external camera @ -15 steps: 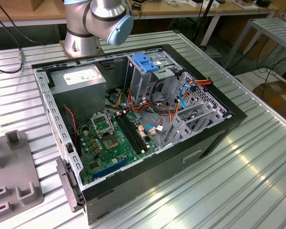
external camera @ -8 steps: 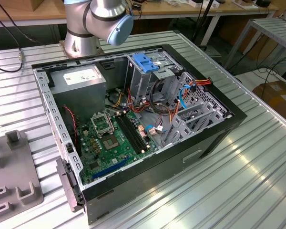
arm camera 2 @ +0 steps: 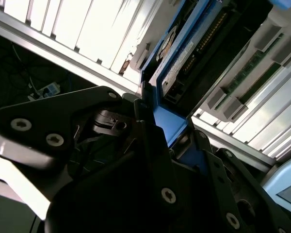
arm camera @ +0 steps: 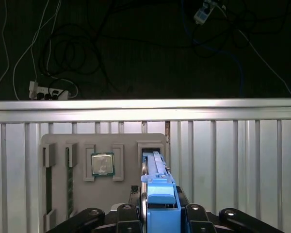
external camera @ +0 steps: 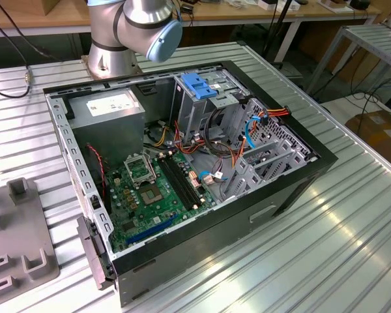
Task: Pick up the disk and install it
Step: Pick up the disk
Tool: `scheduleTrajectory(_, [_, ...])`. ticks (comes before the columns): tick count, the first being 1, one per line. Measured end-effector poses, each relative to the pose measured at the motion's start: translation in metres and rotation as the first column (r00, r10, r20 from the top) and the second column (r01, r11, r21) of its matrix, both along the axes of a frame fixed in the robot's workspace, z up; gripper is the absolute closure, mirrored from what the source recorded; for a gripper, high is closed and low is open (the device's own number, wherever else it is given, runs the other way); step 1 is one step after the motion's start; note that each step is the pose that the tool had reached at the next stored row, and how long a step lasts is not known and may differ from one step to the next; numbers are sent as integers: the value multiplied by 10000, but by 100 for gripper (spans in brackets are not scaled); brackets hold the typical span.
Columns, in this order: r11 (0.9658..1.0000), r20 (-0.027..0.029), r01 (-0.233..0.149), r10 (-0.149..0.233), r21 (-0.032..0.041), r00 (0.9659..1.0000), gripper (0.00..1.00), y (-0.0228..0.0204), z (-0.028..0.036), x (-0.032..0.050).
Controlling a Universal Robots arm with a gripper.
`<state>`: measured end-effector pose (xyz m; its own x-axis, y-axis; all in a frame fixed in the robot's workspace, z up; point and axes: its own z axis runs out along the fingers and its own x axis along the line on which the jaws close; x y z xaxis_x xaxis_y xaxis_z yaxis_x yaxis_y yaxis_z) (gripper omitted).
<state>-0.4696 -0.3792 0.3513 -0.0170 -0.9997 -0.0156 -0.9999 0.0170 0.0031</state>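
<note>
The disk [arm camera: 157, 187] appears edge-on in the first wrist view, as a thin metal slab in a blue plastic bracket. Its far end reaches the open slot of a grey parts holder [arm camera: 77, 141]. My gripper [arm camera: 159, 214] is shut on the disk, with a black finger pressed against each side of the bracket. In the second wrist view the disk [arm camera 2: 184, 58] shows its labelled face and dark circuit side. The blue bracket [arm camera 2: 162, 121] runs down between the fingers of the gripper [arm camera 2: 155, 128].
The holder also carries a processor chip [arm camera: 102, 164] and a memory stick [arm camera: 69, 179]. Beyond the table edge [arm camera: 145, 109] lie floor cables. The open computer case [external camera: 300, 189] holds a power supply [external camera: 107, 111], a motherboard [external camera: 156, 189] and a drive cage with a blue latch [external camera: 199, 85].
</note>
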Motion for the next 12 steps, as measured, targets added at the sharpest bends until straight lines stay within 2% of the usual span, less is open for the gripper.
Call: scheduleTrajectory(12, [10000, 0, 0, 0, 0, 10000, 63, 0, 122, 0])
